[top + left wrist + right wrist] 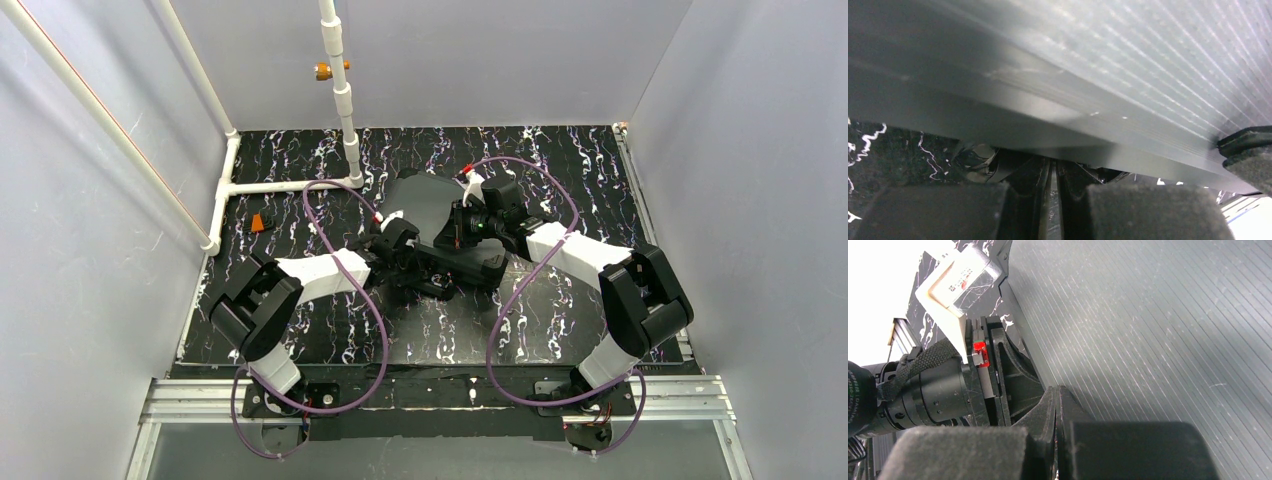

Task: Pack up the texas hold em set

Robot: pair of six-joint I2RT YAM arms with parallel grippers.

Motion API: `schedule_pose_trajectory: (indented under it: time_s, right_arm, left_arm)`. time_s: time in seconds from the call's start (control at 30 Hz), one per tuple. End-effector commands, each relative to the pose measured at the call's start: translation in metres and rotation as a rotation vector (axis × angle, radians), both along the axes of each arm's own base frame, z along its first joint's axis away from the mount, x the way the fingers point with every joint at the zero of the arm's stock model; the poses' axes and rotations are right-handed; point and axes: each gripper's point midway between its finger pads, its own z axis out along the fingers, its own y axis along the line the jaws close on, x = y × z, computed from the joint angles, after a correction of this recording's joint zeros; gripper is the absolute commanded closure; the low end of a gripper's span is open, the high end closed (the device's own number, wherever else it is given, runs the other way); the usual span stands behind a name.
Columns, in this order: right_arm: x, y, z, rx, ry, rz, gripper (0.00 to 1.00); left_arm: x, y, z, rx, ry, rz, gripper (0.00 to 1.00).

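**A:** What lies nearest in the overhead view?

**B:** Two white and black arms rise from the near edge of a dark marbled worktop (450, 340). They reach inward and meet at its middle.

**A:** And their hands?

**B:** The left hand (1050, 200) has its two padded fingers pressed together with nothing between them. The right hand (1058, 435) is likewise closed and empty. Each sits close against a grey ribbed surface that fills most of its wrist view. Whether they actually touch it I cannot tell.

**A:** What is that surface?

**B:** I judge it to be the outside of the lid (425, 200) of the black case (470, 268). The case lies at the centre of the worktop, between the two hands. The lid seems tilted rather than lying flat, and the inside of the case is hidden.

**A:** So which step is this?

**B:** Closing the lid, it appears. The next move calls for the right hand to stay at the lid while the left hand shifts left along the case's front edge. I cannot make out any latches.

**A:** Anything farther back?

**B:** A small orange block (258, 222) lies at the far left, well apart from the case. It sits near a white pipe frame (285, 185)
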Motion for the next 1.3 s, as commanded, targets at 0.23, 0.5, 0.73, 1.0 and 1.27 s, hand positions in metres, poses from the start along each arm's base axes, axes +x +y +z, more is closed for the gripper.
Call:
schedule_pose_trajectory:
  time_s: [0.23, 0.5, 0.73, 1.0, 1.27]
  right_arm:
    - [-0.088, -0.087, -0.126, -0.445, 0.403, -0.007, 0.99]
    - [-0.087, -0.087, -0.126, -0.446, 0.404, -0.011, 0.99]
    - [-0.082, -0.085, -0.115, -0.436, 0.385, -0.023, 0.99]
    - [-0.072, -0.081, -0.094, -0.420, 0.348, -0.047, 0.99]
    - [-0.061, -0.076, -0.073, -0.402, 0.311, -0.063, 0.99]
  left_arm:
    - [-0.002, 0.016, -0.045, 0.048, 0.081, 0.267, 0.95]
    - [-0.005, 0.031, -0.068, 0.156, 0.151, 0.356, 0.96]
    - [-0.006, 0.032, -0.060, 0.167, 0.134, 0.339, 0.94]
    - [-0.017, 0.043, -0.037, 0.156, 0.111, 0.335, 0.92]
    - [-0.027, 0.058, -0.003, 0.150, 0.055, 0.327, 0.91]
